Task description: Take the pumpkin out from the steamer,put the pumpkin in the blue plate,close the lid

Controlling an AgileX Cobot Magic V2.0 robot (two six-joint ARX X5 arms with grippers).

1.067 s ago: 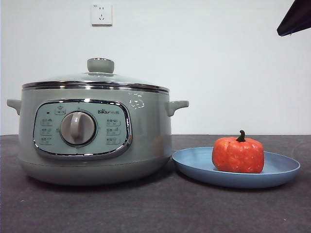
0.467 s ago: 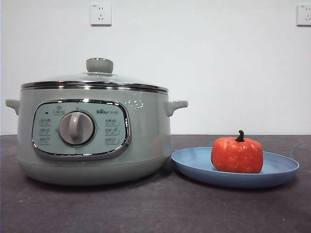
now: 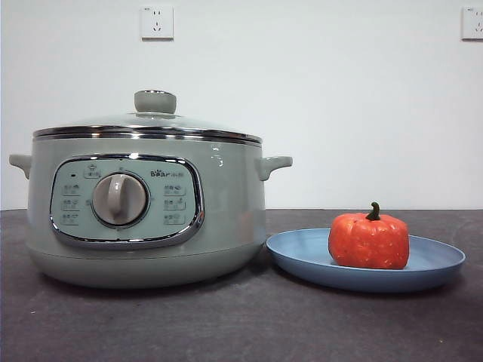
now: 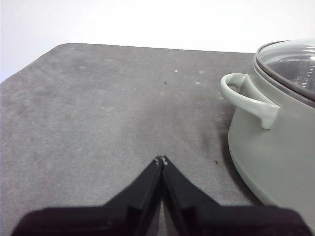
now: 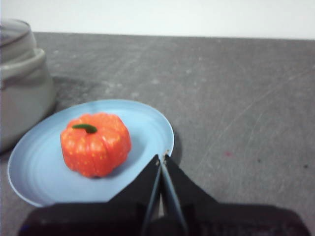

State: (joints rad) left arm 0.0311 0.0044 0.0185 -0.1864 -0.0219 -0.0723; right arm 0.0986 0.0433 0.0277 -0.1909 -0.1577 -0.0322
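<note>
Sage-green steamer (image 3: 147, 207) sits on the left of the dark table (image 3: 241, 324), glass lid (image 3: 151, 121) seated flat on its chrome rim, knob up. Lid looks fully down all round from the front view; far side of the rim not visible, so can't confirm seating there.

Left gripper (image 4: 161, 161) hangs just off the steamer's side handle (image 4: 248, 98), jaws pinched together, holding nothing. Not touching the pot.

Just right of the steamer: blue plate (image 3: 302, 256), rim close to the pot's base; can't tell if they touch. Pumpkin (image 3: 369, 240) stands upright on the plate, stem up, a bit right of plate centre, well inside the rim.

Right gripper (image 5: 162, 160) is back from the plate's near edge, jaws closed, empty. Neither arm shows in the front view.

Judgement: all three steps look done, arms parked clear.

Risks from here:
- Right gripper is low and back from the plate rim. Any forward move without lifting could clip the rim and slide the light plate, or tip the pumpkin.
- Left gripper is near the handle; a swing toward the pot could nudge it and shift the lid.
- Pumpkin is round-bottomed, so a plate knock could roll it off.
</note>
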